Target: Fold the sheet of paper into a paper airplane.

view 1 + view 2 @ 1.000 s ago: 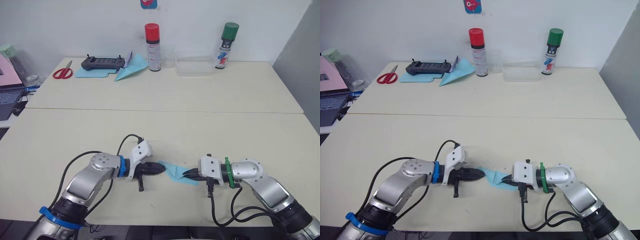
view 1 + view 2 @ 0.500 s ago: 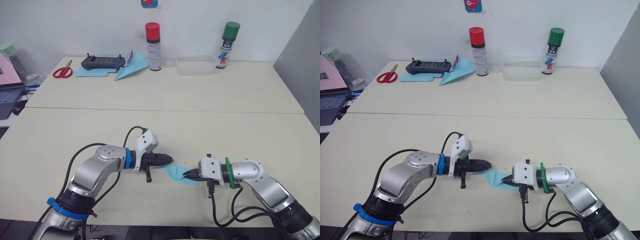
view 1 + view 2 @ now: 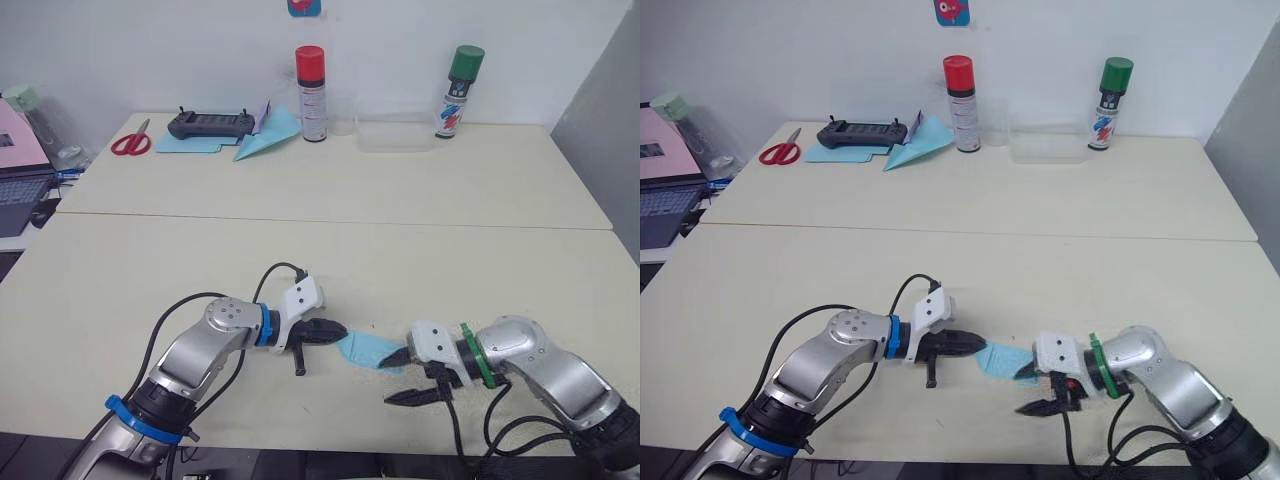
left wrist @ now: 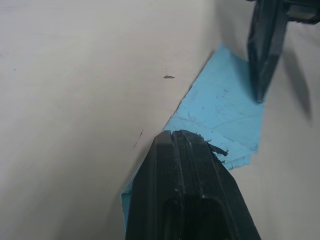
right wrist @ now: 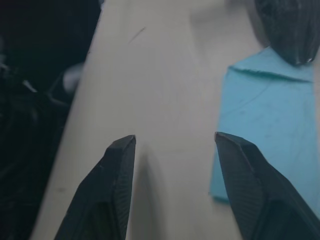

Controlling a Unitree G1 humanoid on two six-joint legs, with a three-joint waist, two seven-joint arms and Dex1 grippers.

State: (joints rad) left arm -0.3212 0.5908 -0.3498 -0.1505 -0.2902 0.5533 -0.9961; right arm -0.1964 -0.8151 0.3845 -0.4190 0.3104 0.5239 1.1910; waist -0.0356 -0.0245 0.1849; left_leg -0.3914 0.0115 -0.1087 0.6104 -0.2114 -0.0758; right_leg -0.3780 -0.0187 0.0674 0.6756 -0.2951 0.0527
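— Paper first: where does the folded light-blue paper airplane (image 3: 370, 350) lie?
— Flat on the cream table (image 3: 420, 260), near its front edge, between both arms.
— Left end effector (image 3: 340, 330)?
— Fingers closed together, tips pressing on the wedge's left end.
— Right end effector (image 3: 398, 378)?
— Fingers spread apart, gripping nothing, one finger tip at the wedge's right edge.

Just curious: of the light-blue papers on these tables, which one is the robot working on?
The small folded paper on the near table, between its two tools; the others lie far back by the scissors.
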